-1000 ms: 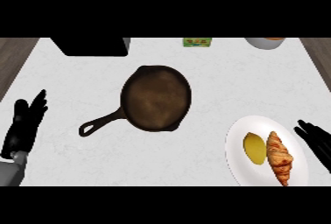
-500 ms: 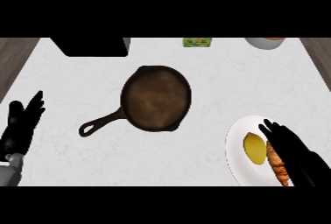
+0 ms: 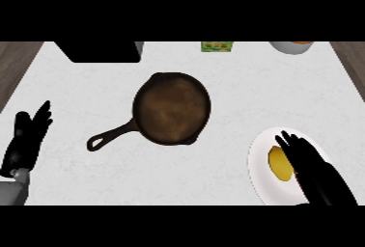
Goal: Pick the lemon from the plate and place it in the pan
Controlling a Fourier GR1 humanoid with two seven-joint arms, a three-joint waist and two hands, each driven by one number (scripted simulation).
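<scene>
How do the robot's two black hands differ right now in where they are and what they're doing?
The right hand lies over the white round plate, fingers straight, beside the yellow lemon and partly covering it; the left hand rests over bare counter at the left edge, near nothing. The right hand points up and left across the plate; the left points up and slightly right. Both are black and open, and neither holds anything.

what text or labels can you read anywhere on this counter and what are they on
None can be read.
The small green box at the counter's far edge bears a printed front, too blurred to make out.
The pan, the plate, the lemon and the black block show no writing.
</scene>
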